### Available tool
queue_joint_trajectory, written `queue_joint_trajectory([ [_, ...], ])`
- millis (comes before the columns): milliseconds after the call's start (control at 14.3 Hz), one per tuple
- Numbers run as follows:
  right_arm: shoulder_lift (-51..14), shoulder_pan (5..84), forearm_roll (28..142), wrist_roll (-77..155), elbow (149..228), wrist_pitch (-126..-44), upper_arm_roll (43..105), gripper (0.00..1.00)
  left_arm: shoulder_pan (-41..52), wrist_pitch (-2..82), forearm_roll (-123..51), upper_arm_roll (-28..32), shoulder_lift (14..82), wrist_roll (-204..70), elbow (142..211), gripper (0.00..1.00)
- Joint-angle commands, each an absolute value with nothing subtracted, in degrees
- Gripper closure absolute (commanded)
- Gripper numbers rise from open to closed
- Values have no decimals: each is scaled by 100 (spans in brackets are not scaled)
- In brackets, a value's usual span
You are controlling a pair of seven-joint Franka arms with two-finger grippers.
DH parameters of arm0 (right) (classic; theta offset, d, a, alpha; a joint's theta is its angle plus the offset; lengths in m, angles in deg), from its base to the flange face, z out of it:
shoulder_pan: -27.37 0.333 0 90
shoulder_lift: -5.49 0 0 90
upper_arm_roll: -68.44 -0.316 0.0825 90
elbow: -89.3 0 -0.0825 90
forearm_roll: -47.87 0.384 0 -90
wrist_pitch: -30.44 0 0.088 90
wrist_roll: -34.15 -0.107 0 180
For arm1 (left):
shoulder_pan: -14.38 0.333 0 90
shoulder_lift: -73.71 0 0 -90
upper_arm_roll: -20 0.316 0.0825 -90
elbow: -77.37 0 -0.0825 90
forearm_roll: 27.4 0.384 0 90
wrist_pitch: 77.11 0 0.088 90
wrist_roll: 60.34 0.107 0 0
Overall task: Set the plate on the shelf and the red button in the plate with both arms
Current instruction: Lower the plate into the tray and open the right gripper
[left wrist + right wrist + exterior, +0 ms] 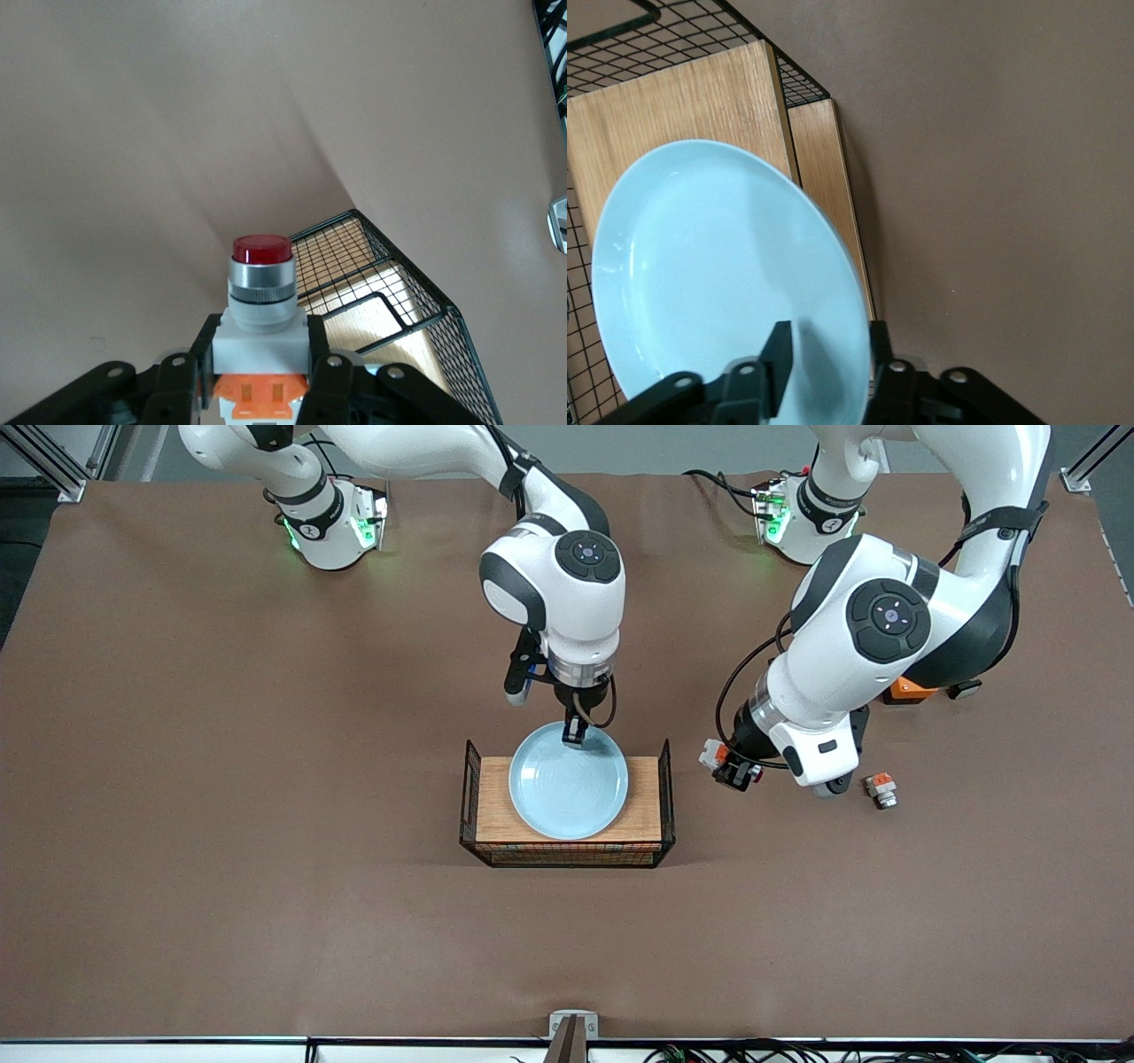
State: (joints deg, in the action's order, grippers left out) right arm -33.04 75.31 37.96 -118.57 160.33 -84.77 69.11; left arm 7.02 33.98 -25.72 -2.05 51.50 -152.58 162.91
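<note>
Plate (568,781): round, pale blue, glossy, tilted up on edge at the wooden board (496,802) of a black wire basket (469,802) at mid-table, its top rim toward the robots' bases. Right gripper (575,732): down at that rim of the plate, fingers (780,354) astride the edge with one over the inner face and one outside; the gripper is partly open and still opening, letting go of the rim. Red button (733,765): white-grey body, orange block, silver collar, round red cap; clamped by its white body in the left gripper (737,771), which is closed firmly on it and hangs over bare table just beside the basket, toward the left arm's end. Second button part (881,788): white and orange, silvery end, lying on the table farther toward the left arm's end. Orange box (912,688): partly hidden under the left arm.
</note>
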Motion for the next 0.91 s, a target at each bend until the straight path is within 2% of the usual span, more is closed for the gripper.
queue_joint_trajectory([
  [0,-3424,7597,3653,-12019,15795,-8443,6967,0,664,3398,-2423,-206,5042,-15376,16148,62],
  [698,-3442,7422,3732,-11432,15549,-8312,6915,0,551,3407,-2432,-241,5015,-15568,16140,62],
  [837,-3415,7255,4177,-10705,15452,-8093,6906,0,436,3407,-2414,-233,5015,-15867,16140,62],
])
